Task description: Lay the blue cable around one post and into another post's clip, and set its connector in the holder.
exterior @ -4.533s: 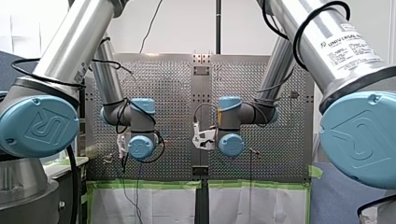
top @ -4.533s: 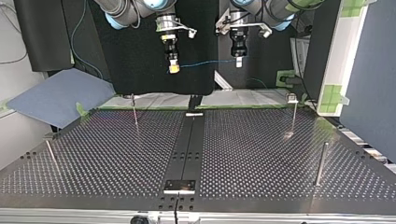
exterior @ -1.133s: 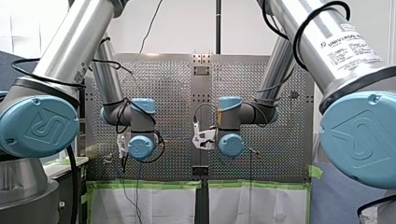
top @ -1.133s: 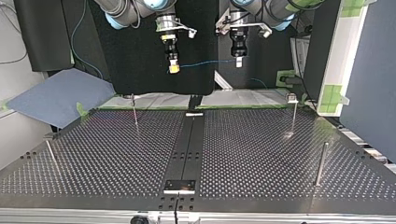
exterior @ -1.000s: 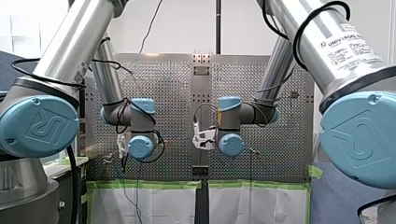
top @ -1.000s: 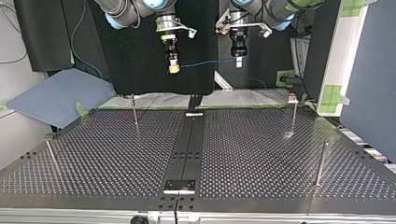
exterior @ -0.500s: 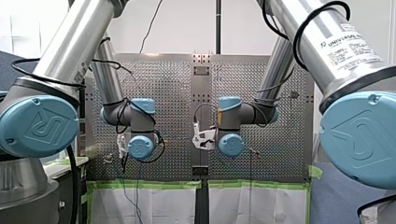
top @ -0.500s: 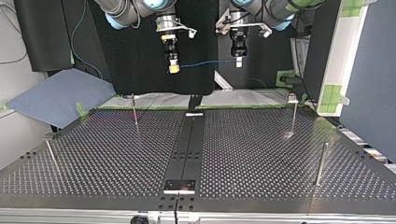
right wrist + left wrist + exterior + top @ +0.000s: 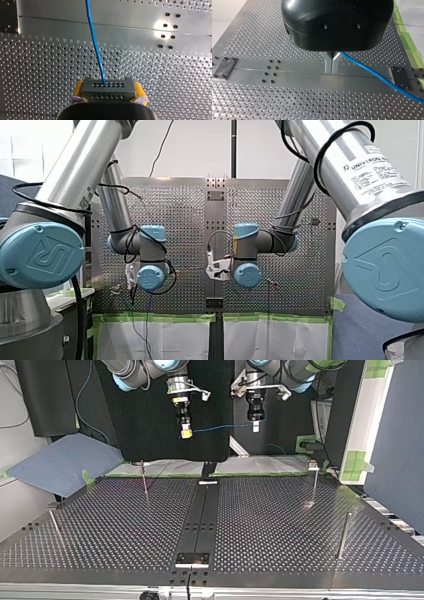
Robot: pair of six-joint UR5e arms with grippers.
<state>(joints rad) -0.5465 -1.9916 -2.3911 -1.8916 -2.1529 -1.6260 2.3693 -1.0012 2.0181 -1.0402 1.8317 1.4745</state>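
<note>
Both grippers hang high above the perforated table (image 9: 125, 525) with the blue cable (image 9: 220, 426) stretched between them. My right gripper (image 9: 108, 88), with yellow pads (image 9: 78, 89), is shut on the grey connector (image 9: 107, 92); the blue cable (image 9: 96, 47) leaves the connector's face and runs ahead of it. In the top view this gripper (image 9: 186, 433) is left of the middle. My left gripper (image 9: 332, 71) has its metal fingers shut on the blue cable (image 9: 382, 78), which trails off to one side. It is right of the middle in the top view (image 9: 255, 425).
Several thin posts stand on the table: one far left (image 9: 144, 480), one far right with a clip on top (image 9: 313, 466), one near left (image 9: 54, 525), one near right (image 9: 343, 536). A dark centre strip carries a plate (image 9: 192, 559) at its near end.
</note>
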